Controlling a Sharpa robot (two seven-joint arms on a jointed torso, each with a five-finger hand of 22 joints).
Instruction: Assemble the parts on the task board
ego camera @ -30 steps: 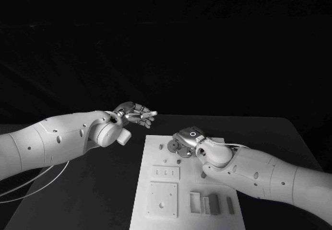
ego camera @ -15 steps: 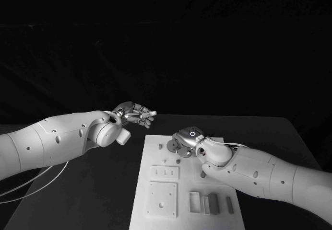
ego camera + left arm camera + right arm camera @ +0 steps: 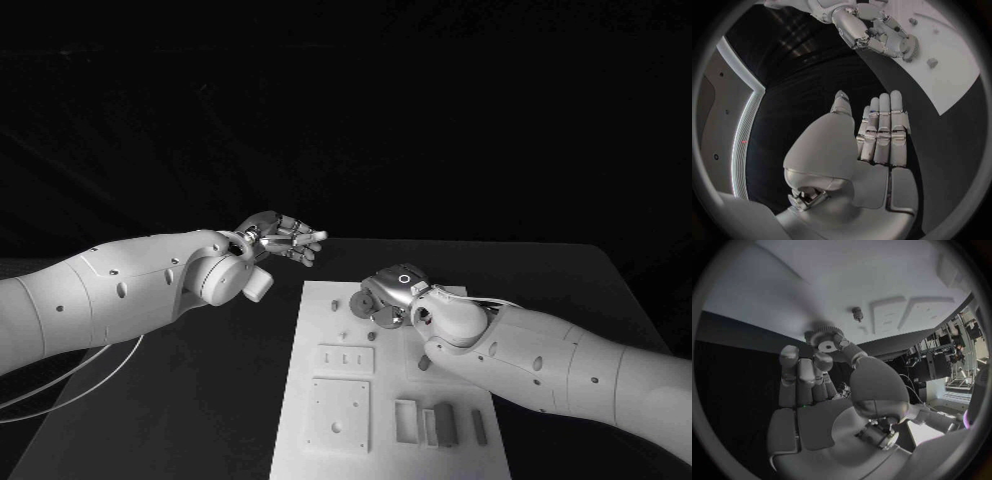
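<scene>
right wrist view: right hand [image 3: 817, 390] pinches a gear [image 3: 824, 335] above the task board [image 3: 898, 280]; a misaligned descent may jam it; left hand [image 3: 879, 135] spread, idle.

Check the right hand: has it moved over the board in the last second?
Yes, slightly. The right hand, pinching a small gear, has shifted a little toward the robot's right along the white board, judged against the board's far edge. The left hand has stayed put.

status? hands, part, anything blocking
Left hand open, empty, over the table off the board. Right hand pinching a gear above the board's far end. A small peg stands nearby; nothing seen blocking.
</scene>
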